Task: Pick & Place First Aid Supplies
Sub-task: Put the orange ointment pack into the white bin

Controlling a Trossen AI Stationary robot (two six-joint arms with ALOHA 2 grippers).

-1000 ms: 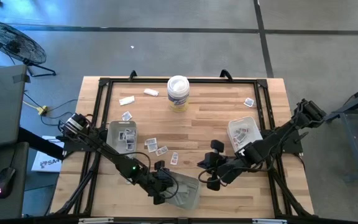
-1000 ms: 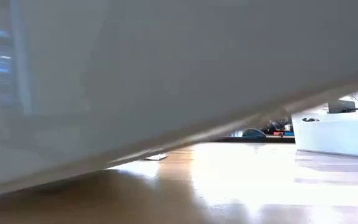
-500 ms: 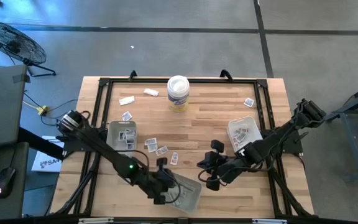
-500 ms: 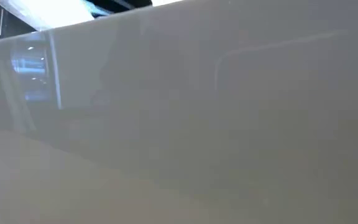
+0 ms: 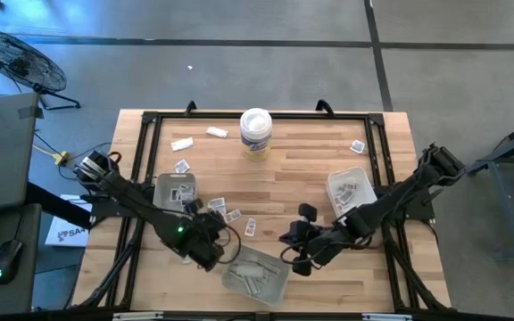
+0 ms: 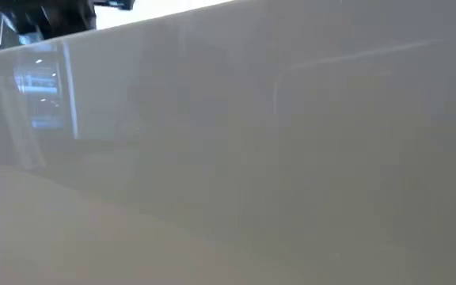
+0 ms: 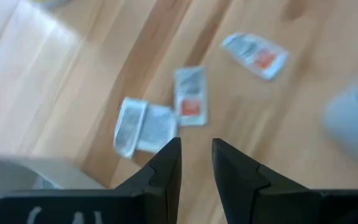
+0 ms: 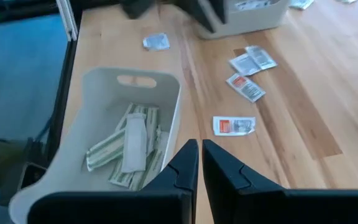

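Three trays sit on the table [image 5: 302, 187]: the left tray [image 5: 176, 193], the right tray [image 5: 350, 190], and the front tray [image 5: 255, 274] near the front edge. A white tub [image 5: 255, 134] stands at the back centre.

Loose packets can be counted in the high view: two near the back left [image 5: 182, 144] and [image 5: 217, 133], one just behind the left tray [image 5: 182, 166], a cluster of about three in the middle [image 5: 223, 210], one with red print [image 5: 250, 227] in front of that cluster, and one near the back right [image 5: 357, 147]. Both side trays hold more packets, too small to count. The right wrist view shows the front tray's load as a heap of pale strips [image 8: 129, 146], perhaps five or six, overlapping so an exact count is not possible.

The left gripper [image 5: 211, 250] hangs between the left tray and the front tray, its fingers [image 7: 166, 165] a narrow gap apart and empty, over the middle cluster. In its wrist view, four packets show, blurred.

The right gripper [image 5: 297, 257] hovers just beside the front tray, fingers [image 8: 182, 165] nearly closed with nothing between them.

The low view is almost wholly blocked by a pale grey surface close to the lens; only a dark shape [image 6: 46, 14] shows at its upper corner.
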